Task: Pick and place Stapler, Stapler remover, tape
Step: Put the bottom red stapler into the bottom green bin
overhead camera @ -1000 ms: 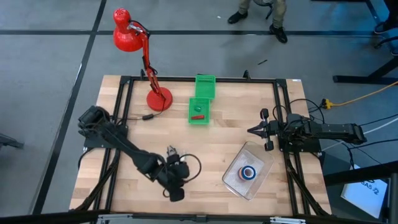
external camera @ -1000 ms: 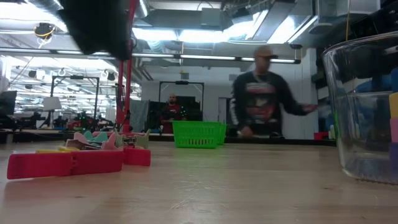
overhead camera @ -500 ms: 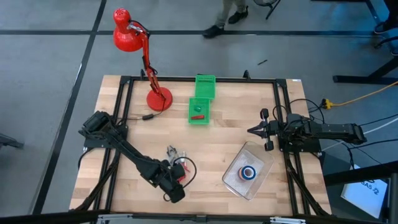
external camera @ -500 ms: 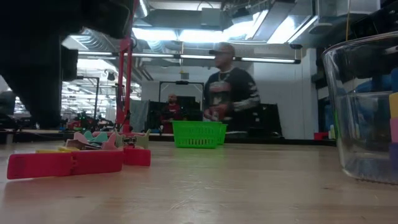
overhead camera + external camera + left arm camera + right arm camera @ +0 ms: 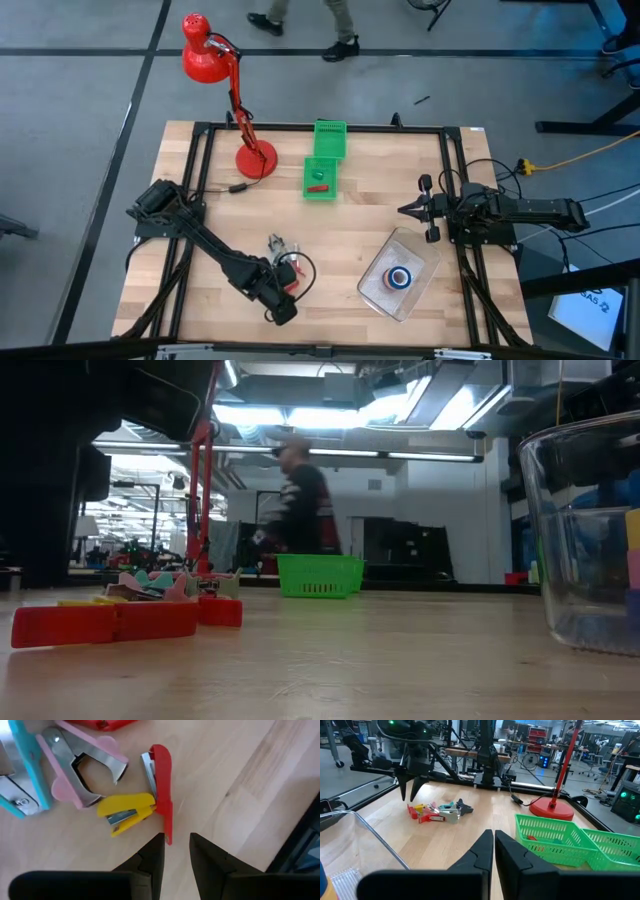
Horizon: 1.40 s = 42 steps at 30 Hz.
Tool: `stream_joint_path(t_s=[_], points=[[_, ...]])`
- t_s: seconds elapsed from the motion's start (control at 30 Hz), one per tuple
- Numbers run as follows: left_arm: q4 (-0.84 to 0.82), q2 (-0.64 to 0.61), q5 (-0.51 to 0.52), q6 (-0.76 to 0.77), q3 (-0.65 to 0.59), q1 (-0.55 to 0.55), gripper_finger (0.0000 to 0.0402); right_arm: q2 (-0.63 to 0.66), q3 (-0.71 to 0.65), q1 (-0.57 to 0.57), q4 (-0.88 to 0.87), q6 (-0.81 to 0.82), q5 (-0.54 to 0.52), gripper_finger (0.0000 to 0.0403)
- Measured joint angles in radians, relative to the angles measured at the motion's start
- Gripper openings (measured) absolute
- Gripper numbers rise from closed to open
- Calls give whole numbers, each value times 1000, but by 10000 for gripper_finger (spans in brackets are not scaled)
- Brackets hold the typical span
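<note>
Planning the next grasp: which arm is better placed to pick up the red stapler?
Left. The left pincer hangs open right over the red stapler, while the right pincer waits shut at the table's far side.

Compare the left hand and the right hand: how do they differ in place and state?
The left hand hangs over the pile of staplers and removers, its fingers slightly apart above the small red stapler; the right hand waits at the table's right side, away from the pile, with fingers closed together. The left hand points down at the wooden table; the right hand lies level, pointing across it. Both hold nothing.
</note>
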<state>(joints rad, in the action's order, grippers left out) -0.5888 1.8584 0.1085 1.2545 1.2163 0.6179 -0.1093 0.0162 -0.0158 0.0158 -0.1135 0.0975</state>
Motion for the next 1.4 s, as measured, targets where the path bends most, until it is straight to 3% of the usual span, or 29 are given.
stream_joint_path(t_s=[0.63, 0.77, 0.93, 1.4], points=[[24, 74, -47, -75, 1, -25, 85, 0, 0, 0, 0, 0, 0, 21], [20, 75, -45, -136, 1, -24, 64, 0, 0, 0, 0, 0, 0, 21], [17, 76, -64, -172, 1, -26, 11, 0, 0, 0, 0, 0, 0, 21], [45, 65, -49, -218, 21, -22, 5, 0, 0, 0, 0, 0, 0, 21]])
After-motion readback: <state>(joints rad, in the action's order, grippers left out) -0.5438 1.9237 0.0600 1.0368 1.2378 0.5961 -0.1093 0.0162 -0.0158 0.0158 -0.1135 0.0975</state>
